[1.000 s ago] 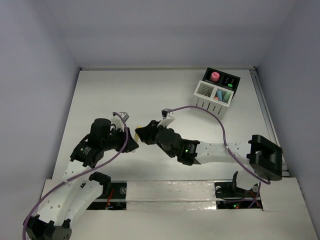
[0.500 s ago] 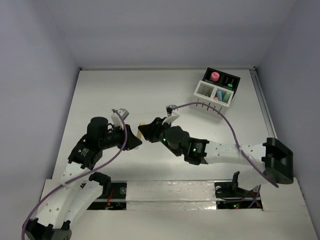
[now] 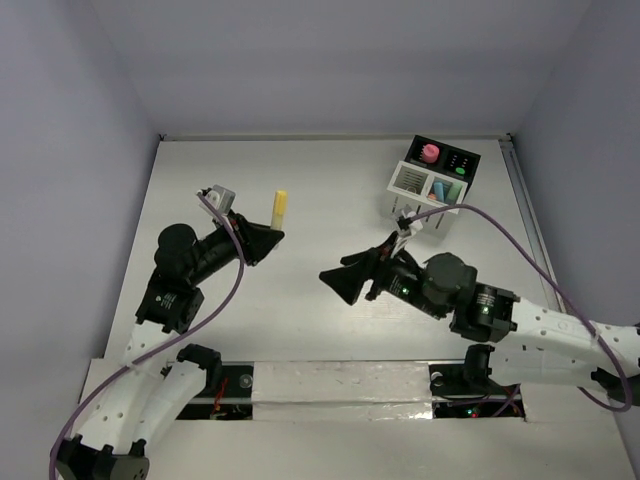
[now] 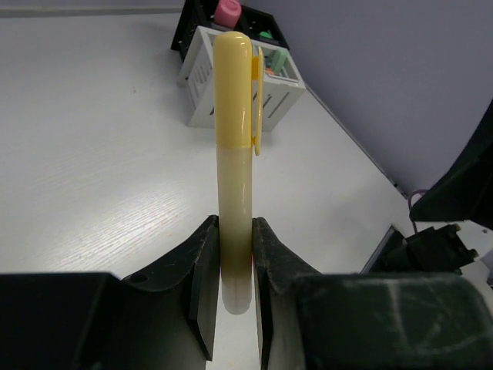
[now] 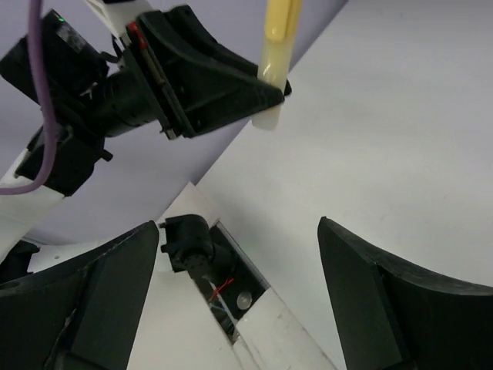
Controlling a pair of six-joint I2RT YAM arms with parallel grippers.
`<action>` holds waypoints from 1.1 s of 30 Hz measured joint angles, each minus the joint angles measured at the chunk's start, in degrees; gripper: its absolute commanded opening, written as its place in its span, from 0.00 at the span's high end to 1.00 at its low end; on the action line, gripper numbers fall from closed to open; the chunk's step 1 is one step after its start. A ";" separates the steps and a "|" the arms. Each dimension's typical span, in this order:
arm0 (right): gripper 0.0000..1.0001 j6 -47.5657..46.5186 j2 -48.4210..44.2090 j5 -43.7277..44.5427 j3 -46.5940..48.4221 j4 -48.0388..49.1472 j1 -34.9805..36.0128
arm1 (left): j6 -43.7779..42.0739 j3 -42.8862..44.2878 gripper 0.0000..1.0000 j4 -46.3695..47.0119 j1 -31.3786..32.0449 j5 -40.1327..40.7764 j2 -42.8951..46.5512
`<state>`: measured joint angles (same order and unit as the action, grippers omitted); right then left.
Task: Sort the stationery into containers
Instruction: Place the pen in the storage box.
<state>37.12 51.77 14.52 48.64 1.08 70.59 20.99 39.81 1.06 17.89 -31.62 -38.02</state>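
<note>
- Two arms were in view, one purple cable (image 3: 238, 272) on each.
- Two containers, joined: one white slatted box (image 3: 424, 187) and one black box (image 3: 450, 160) touching its far side. All places below are relative to the white slatted box.
- One yellow pen (image 3: 281, 207) was well to the left of the box. In the left wrist view its cap end pointed towards the box.
- Left gripper (image 3: 270, 237): jaws clamped on the yellow pen's pale barrel near the butt end. The cap and clip stuck out past the fingers (image 4: 202, 262). It sat well left of the box.
- Right gripper (image 3: 338, 283): jaws wide apart, nothing between them. It was left of the box and nearer the arm bases, tips aimed away from the box towards the left gripper.
- Inside the box: one blue pen (image 3: 438, 188) with one small orange piece beside it. The other slots were too small to count.
- In the black box: one pink-capped bottle (image 3: 428, 153) and one green cap (image 3: 460, 170). The rest was too dark to count.
- One table (image 3: 330, 180): white, matte, faint wood grain. The box stood near its far right corner.
- Walls (image 3: 330, 60): three, pale lilac-grey, plain, closing in the table beyond, left and right of the box.
</note>
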 measured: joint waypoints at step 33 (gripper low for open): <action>0.54 -14.71 19.82 -19.30 16.55 3.10 -10.64 | 17.64 -6.84 1.00 21.49 0.00 -24.02 1.07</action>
<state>22.41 71.59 -4.78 65.19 4.19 59.94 38.63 32.97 22.55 17.89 -55.64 -36.95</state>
